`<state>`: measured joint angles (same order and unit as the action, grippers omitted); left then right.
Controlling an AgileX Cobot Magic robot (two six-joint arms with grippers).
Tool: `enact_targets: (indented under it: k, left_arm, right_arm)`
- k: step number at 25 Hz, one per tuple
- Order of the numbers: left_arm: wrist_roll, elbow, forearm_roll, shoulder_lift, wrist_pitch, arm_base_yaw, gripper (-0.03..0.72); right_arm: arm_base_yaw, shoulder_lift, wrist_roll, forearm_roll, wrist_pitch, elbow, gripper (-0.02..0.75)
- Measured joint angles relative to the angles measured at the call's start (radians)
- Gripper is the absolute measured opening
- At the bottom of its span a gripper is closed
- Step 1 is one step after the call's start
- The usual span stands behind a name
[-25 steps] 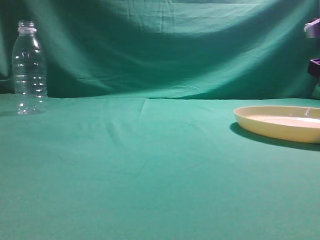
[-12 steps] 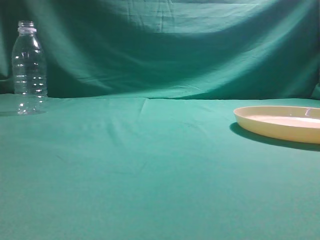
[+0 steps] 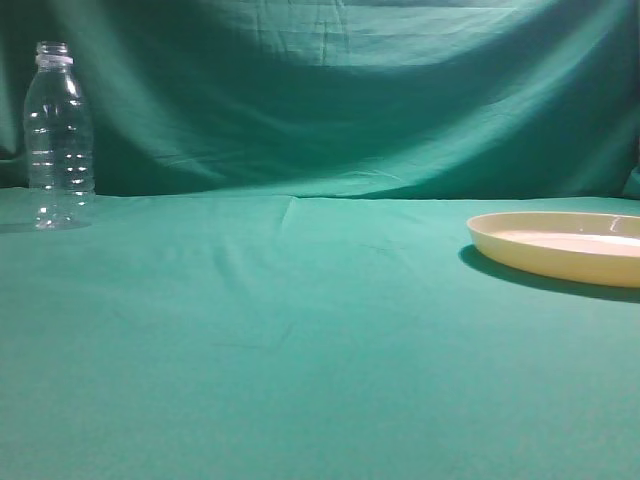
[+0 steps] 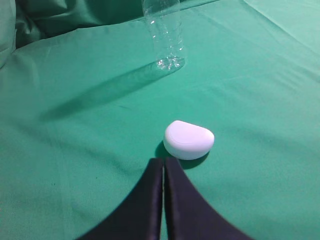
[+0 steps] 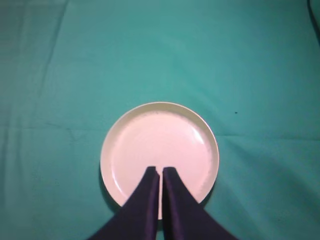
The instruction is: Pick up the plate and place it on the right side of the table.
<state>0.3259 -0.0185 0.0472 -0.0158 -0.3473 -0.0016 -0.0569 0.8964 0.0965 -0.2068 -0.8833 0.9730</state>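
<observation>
Worktop [image 3: 300, 350], green cloth: your surface. Plate [image 3: 560, 245] sits flat at its right side, likely already where task wants it. Bottle [image 3: 58, 135] upright far left, well clear. Small white lidded case [image 4: 188, 139] lies near bottle. Your right end effector [image 5: 160, 172] hangs above plate, fingers pressed together, holding nothing. Left end effector [image 4: 163, 165] likewise closed, empty, parked aside.

We are finding no readable text, label, brand, number or sign in any view. The clear ribbed plastic bottle [image 3: 58, 135] is showing no label, and the round cream-yellow plastic plate [image 5: 159, 152], the small white rounded plastic case [image 4: 188, 139] and the wrinkled green cloth table [image 3: 300, 340] are all showing plain, unmarked surfaces.
</observation>
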Motion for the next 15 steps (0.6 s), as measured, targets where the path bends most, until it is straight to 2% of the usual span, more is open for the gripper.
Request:
enact_targets:
  k: [10, 15]
  left_arm:
    - [0.0, 0.0, 0.0, 0.0, 0.0, 0.0, 0.0]
    - [0.0, 0.0, 0.0, 0.0, 0.0, 0.0, 0.0]
  right_arm:
    - [0.0, -0.43, 0.025, -0.003, 0.016, -0.215, 0.0]
    - [0.0, -0.523, 0.025, -0.108, -0.097, -0.234, 0.0]
